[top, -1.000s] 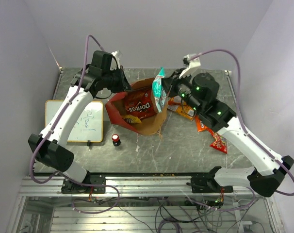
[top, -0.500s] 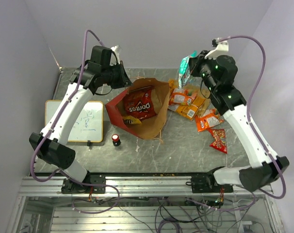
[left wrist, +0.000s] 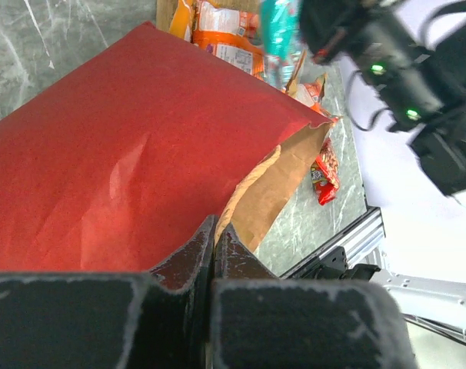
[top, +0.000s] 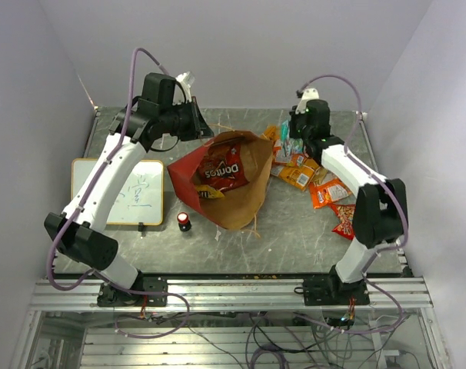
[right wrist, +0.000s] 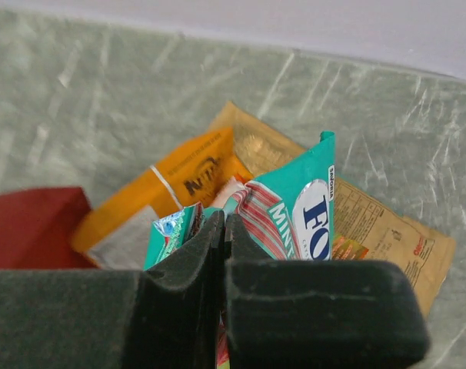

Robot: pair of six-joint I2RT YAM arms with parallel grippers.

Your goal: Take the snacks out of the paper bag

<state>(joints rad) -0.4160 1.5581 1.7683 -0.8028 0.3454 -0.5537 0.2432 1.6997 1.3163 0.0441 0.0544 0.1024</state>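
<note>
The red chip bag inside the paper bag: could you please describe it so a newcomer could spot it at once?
Find the large red paper bag with brown kraft lining lying open mid-table. Inside its mouth lies the red crinkly chip bag. Unlike the yellow packet beside it, it bears white Doritos lettering.

One paper bag (top: 241, 204) is counted on the surface (top: 294, 238). Two packets are seen inside it: one red chip bag (top: 221, 165) and one yellow packet (top: 208, 191). Beside it, one teal pack (right wrist: 291, 207) and about five orange and red packets (top: 302, 177) are counted, though overlap blurs the total. One white board (top: 133, 192) and one small cylinder (top: 184, 222) are counted too.
</note>
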